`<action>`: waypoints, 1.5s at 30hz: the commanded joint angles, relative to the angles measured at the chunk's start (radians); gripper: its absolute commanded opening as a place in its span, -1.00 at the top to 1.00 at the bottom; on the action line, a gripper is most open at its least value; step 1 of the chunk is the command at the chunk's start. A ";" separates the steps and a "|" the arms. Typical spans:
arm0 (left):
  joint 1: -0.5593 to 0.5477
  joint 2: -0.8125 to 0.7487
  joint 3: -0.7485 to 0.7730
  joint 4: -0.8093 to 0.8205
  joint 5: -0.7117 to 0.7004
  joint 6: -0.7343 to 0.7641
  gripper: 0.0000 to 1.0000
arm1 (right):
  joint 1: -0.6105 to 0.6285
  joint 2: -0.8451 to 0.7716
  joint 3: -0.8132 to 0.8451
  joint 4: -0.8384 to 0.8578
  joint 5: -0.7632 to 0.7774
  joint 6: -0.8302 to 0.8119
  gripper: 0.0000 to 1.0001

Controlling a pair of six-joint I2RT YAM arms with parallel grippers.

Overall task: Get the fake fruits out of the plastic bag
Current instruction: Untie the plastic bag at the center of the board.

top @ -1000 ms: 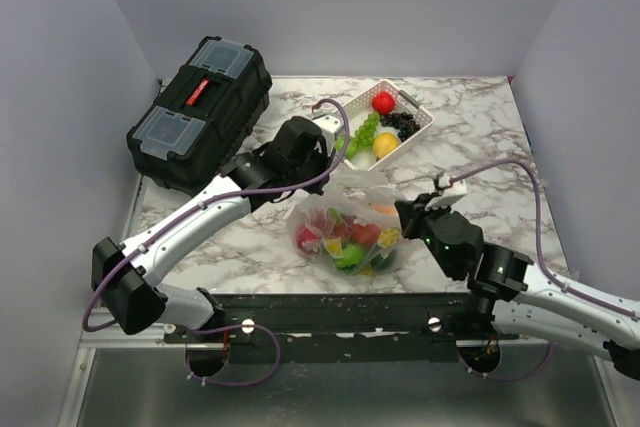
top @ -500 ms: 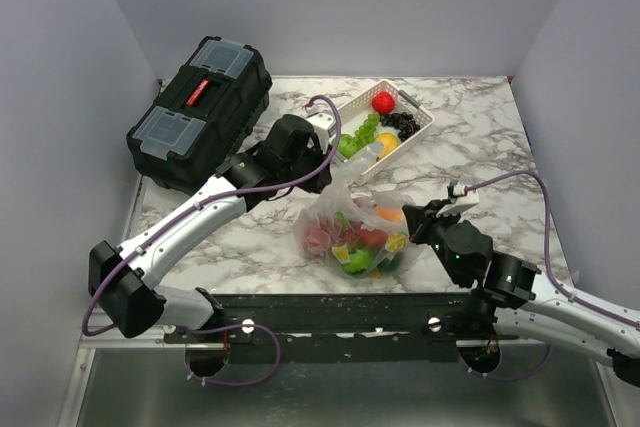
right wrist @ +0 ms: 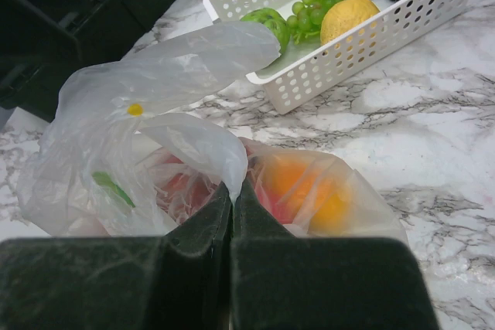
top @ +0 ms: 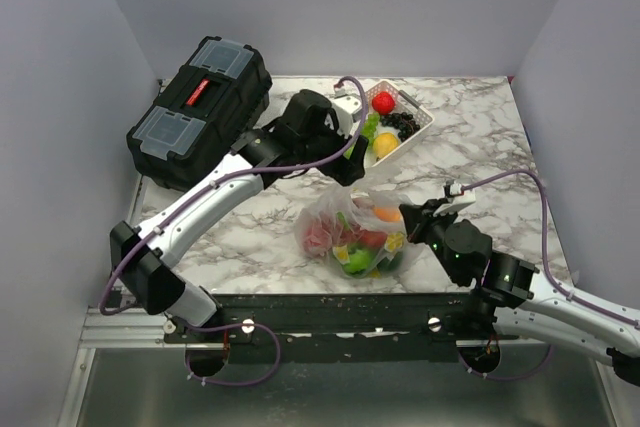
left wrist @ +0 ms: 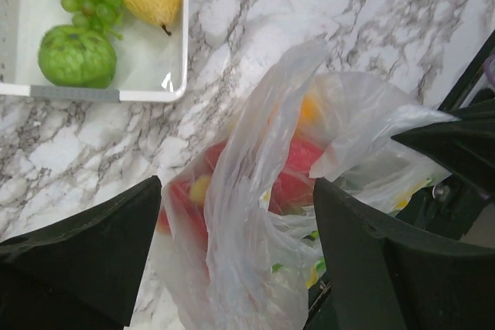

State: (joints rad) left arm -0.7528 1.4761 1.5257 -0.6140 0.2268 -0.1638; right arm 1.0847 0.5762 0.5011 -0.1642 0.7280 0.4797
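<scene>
The clear plastic bag (top: 352, 232) lies on the marble near the front edge, with the fake fruits (top: 362, 239) inside it: red, orange, yellow and green pieces showing through the film. My left gripper (top: 352, 169) hovers just behind and above the bag, open. In the left wrist view its fingers (left wrist: 77, 260) stand wide apart on either side of the bag's loose top (left wrist: 255, 214), and I cannot tell whether they touch it. My right gripper (right wrist: 232, 185) is shut on a fold of the bag (right wrist: 155, 90), next to an orange fruit (right wrist: 309, 187).
A white slotted basket (top: 425, 119) at the back holds a strawberry, grapes, a yellow fruit and green pieces. A black toolbox (top: 200, 112) stands at the back left. Grey walls close the table on three sides.
My left gripper has opened and let go of the bag's top, moving back and up toward the basket. The bag's top has sagged. My right gripper stays shut on the bag.
</scene>
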 commanded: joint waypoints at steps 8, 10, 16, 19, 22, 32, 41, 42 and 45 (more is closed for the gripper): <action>-0.048 0.151 0.042 -0.082 -0.005 0.025 -0.52 | -0.001 0.037 0.020 0.032 -0.020 -0.008 0.98; -0.054 0.150 0.034 -0.087 -0.059 0.026 -0.33 | -0.002 0.042 0.025 0.019 -0.018 0.016 0.95; -0.056 0.065 -0.022 -0.052 -0.156 0.034 0.71 | -0.002 0.017 0.029 -0.054 0.050 0.122 0.63; -0.056 -0.020 -0.077 0.015 -0.177 0.029 1.00 | -0.001 -0.017 0.054 -0.139 0.105 0.207 0.63; -0.057 -0.118 -0.123 0.055 -0.212 0.009 1.00 | -0.001 -0.067 0.061 -0.203 0.190 0.253 0.65; -0.052 -0.416 -0.355 0.284 -0.298 -0.037 1.00 | 0.000 -0.123 0.077 -0.287 0.282 0.312 0.46; -0.051 -0.430 -0.356 0.234 -0.184 -0.039 1.00 | -0.001 0.010 0.171 -0.220 0.164 0.108 -0.23; -0.051 -0.430 -0.345 0.220 -0.175 -0.029 1.00 | 0.000 0.022 0.175 -0.205 0.149 0.096 -0.30; -0.052 -0.430 -0.310 0.165 -0.163 -0.016 0.77 | -0.001 0.053 0.186 -0.149 0.118 0.062 -0.53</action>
State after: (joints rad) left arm -0.8062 1.0523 1.1572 -0.3943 0.0097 -0.2035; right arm 1.0847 0.5968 0.6533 -0.3828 0.9028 0.6201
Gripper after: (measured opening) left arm 0.009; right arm 0.706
